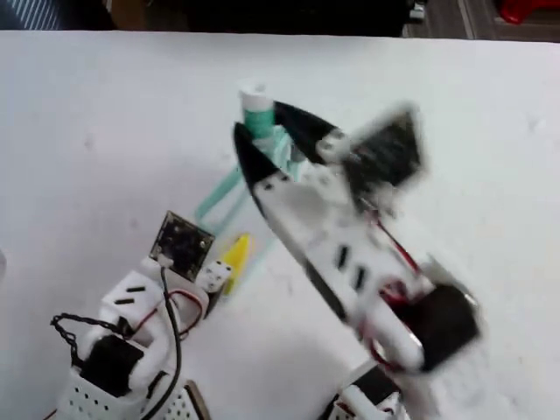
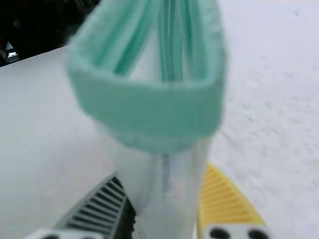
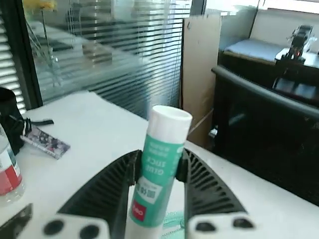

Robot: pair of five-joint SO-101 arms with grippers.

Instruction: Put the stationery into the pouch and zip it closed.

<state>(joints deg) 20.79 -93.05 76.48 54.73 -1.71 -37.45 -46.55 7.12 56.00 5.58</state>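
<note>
In the high view my right gripper (image 1: 262, 144) is clamped on the glue stick (image 1: 256, 112), upright over the pouch's (image 1: 226, 194) far end, and the pouch runs lengthwise toward my left gripper (image 1: 229, 256). In the left wrist view those jaws pinch the pouch's near end, its mouth gaping. In the right wrist view the stick stands cap-up, so I judge the drop is the right arm's.

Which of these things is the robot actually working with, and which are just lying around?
In use: glue stick in the right gripper; mint-edged pouch in the left gripper.
Lying about: bottle with a red label; small patterned card on the table.
</note>
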